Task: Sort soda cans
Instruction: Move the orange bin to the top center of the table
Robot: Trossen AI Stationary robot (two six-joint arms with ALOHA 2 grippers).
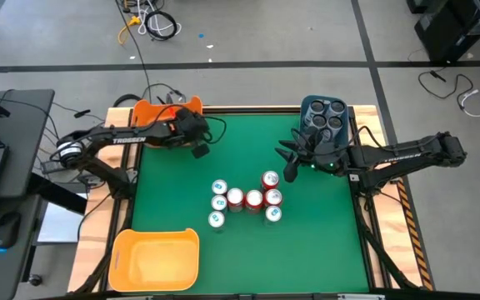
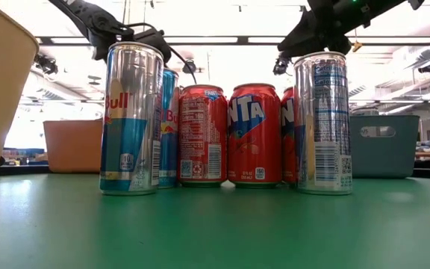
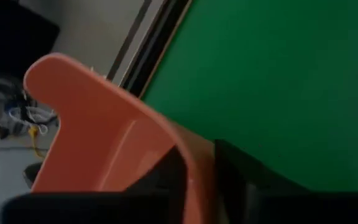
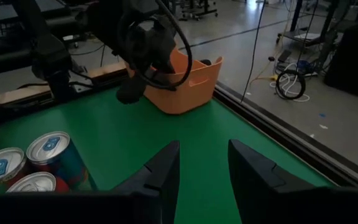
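Note:
Several cans stand upright in a cluster (image 1: 244, 200) at mid-table: red ones (image 2: 254, 134) and silver-blue ones (image 2: 131, 119). Several dark cans (image 1: 323, 117) stand in the blue bin (image 1: 307, 104) at the far right. My left gripper (image 3: 197, 165) is at the orange bin (image 1: 152, 110) by the far left edge, shut on its wall. My right gripper (image 4: 204, 165) hovers open, above the table, between the blue bin and the cluster (image 1: 290, 164). It touches nothing. My left gripper has the orange bin's upper wall (image 3: 194, 158) pinched between its two fingers, one finger (image 3: 166, 180) on each face of the wall, close to a rounded corner (image 3: 51, 68). The bin's bottom rests on the table.
A yellow bin (image 1: 157, 258) sits at the table's near left corner. Bare green tabletop (image 1: 323, 233) lies right of the cluster and between it and the orange bin. A laptop and mouse (image 1: 7, 229) sit on a desk beyond the left edge.

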